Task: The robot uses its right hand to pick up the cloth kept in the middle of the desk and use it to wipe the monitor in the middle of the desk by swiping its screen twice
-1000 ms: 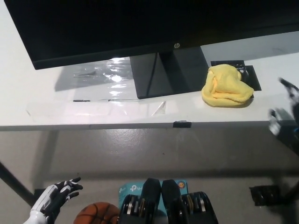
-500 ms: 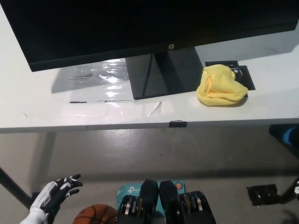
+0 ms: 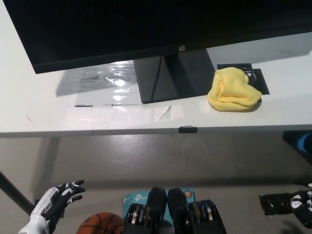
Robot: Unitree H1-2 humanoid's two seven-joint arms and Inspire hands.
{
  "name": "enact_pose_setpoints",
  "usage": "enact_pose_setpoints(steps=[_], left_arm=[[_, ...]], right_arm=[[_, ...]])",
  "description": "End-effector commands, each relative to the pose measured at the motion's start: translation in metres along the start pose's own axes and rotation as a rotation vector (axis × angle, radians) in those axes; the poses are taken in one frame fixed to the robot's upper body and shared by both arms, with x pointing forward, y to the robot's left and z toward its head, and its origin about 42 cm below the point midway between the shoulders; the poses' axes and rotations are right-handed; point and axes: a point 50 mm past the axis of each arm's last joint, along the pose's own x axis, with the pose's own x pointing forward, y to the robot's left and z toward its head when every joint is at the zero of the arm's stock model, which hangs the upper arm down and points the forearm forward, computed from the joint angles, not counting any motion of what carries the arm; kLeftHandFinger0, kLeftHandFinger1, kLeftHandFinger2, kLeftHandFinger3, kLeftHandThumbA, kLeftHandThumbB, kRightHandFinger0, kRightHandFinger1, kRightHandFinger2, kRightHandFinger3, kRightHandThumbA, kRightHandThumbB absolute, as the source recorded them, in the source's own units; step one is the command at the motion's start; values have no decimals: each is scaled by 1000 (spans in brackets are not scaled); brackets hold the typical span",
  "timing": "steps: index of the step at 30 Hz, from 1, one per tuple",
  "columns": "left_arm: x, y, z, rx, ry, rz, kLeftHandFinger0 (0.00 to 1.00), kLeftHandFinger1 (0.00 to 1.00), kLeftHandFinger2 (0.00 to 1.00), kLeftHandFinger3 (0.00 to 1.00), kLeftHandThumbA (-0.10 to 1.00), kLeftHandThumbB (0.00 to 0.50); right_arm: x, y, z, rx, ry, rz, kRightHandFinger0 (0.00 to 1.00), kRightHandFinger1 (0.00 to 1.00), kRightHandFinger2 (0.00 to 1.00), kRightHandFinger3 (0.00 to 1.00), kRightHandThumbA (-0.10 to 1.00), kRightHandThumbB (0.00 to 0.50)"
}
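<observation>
The black monitor [image 3: 146, 24] fills the top of the head view, and its stand [image 3: 170, 75] rests on the white desk [image 3: 48, 112]. A crumpled yellow cloth [image 3: 231, 90] lies on the desk just right of the stand, with nothing touching it. My black right hand [image 3: 302, 202] shows only partly at the lower right edge, far below the desk and well away from the cloth. My white left hand [image 3: 56, 202] rests at the lower left below the desk, fingers apart and holding nothing.
A black cable panel [image 3: 258, 78] sits under the cloth's far side. Clear plastic film [image 3: 107, 78] lies left of the stand. On the floor are a basketball [image 3: 97, 224], a teal box [image 3: 131, 199] and a black object [image 3: 273, 202]. A dark desk leg [image 3: 9, 192] crosses the lower left.
My right hand dropped from beside the desk's right edge to the lower right corner, below the desk. The view shifted slightly. The cloth has not moved.
</observation>
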Motion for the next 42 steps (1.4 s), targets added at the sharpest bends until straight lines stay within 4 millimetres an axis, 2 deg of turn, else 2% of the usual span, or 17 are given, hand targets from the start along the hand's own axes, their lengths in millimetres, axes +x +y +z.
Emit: enact_pose_setpoints(steps=[1,3,7,11,12,15,19,25,33,36,42], left_arm=[[4,7,13,7,-55,7,901,844,864,1000,584,125],[6,8,16,-13,-55,18,899,828,846,998,530,120],[6,8,20,16,-62,14,900,851,867,1000,591,115],[6,6,19,7,-58,8,901,839,857,1000,599,104],[6,6,19,5,-60,7,896,837,854,1000,595,91],[6,6,20,4,-62,-2,878,824,835,1000,601,93],[6,6,18,-13,-59,1,883,818,833,1000,576,108],[6,6,17,-5,-57,-1,885,828,843,1000,580,120],[5,7,17,1,-52,2,900,838,864,1000,571,81],[5,7,17,12,-52,1,916,847,871,1000,585,98],[5,7,18,-3,-55,4,890,819,843,1000,571,97]], right_arm=[[9,-8,17,19,-123,-17,107,264,491,737,-19,140],[12,-10,21,23,-119,-15,80,244,494,763,-24,135],[14,-13,21,45,-126,-26,50,220,456,737,-40,144],[14,-18,23,23,-120,-18,12,185,461,767,-7,139],[15,-18,23,23,-122,-17,24,192,459,764,-3,140],[15,-18,22,18,-132,-13,35,204,448,738,-4,140],[16,-18,22,25,-134,-11,3,166,419,724,-5,145],[15,-18,22,22,-125,-5,0,165,428,731,-11,139],[16,-18,25,-2,-124,9,1,159,432,765,-8,132],[16,-18,25,-5,-124,11,3,159,434,757,-6,133],[18,-17,26,-14,-128,18,4,157,426,767,-5,129]])
